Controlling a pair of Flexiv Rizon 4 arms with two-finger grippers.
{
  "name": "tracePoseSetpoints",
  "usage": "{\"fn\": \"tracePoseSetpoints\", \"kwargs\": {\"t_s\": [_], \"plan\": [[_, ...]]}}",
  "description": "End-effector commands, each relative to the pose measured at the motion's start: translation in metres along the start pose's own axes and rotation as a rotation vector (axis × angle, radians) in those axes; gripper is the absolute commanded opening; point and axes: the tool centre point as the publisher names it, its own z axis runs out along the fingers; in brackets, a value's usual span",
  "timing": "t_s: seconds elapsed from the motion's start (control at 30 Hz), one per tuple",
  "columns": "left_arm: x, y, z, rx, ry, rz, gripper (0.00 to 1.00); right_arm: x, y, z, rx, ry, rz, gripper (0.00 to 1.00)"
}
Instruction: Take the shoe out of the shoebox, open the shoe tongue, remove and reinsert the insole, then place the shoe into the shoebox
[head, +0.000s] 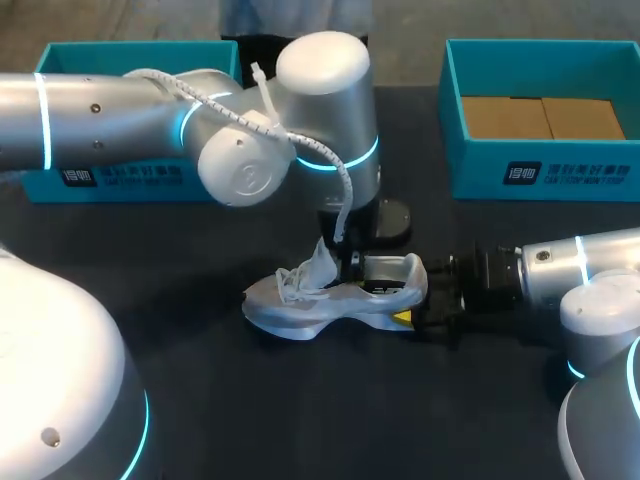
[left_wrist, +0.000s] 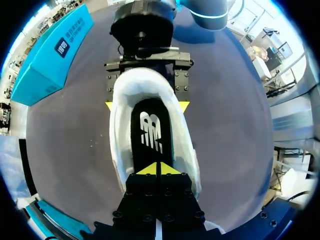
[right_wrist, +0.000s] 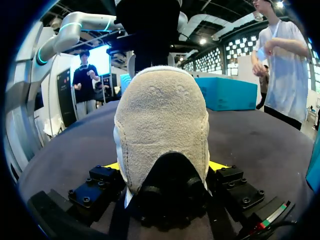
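A white and grey shoe (head: 320, 305) lies on its sole on the dark table, toe toward the left, with its tongue (head: 322, 262) pulled upright. My right gripper (head: 408, 292) comes in from the right and is shut on the heel (right_wrist: 162, 125), one yellow tip on each side. My left gripper (head: 350, 268) hangs over the shoe's opening. In the left wrist view the left gripper (left_wrist: 160, 169) is shut, its tips together at the front of the black insole (left_wrist: 151, 132). I cannot tell whether it pinches anything. The right gripper (left_wrist: 146, 106) clamps the heel beyond.
A teal shoebox (head: 540, 175), open with a cardboard floor, stands at the back right. Another teal box (head: 110, 180) stands at the back left, partly hidden by my left arm (head: 250, 150). Bare dark table lies in front of the shoe.
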Motion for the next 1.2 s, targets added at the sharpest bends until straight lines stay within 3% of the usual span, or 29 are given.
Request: {"fn": "tracePoseSetpoints", "kwargs": {"t_s": [0.03,0.37,0.73,1.2], "plan": [[0.000,0.002,0.007,0.007,0.019,0.000,0.00,0.000,0.001,0.000,0.003,0.000,0.000,0.00],[0.010,0.012,0.011,0.011,0.095,0.005,0.00,0.000,0.001,0.000,0.003,0.000,0.000,0.00],[0.034,0.015,0.012,-0.039,0.162,0.031,0.00,0.000,0.001,0.000,0.003,0.000,0.000,0.00],[0.028,0.010,0.020,-0.079,0.161,-0.004,0.00,0.000,0.001,0.000,0.003,0.000,0.000,0.00]]}}
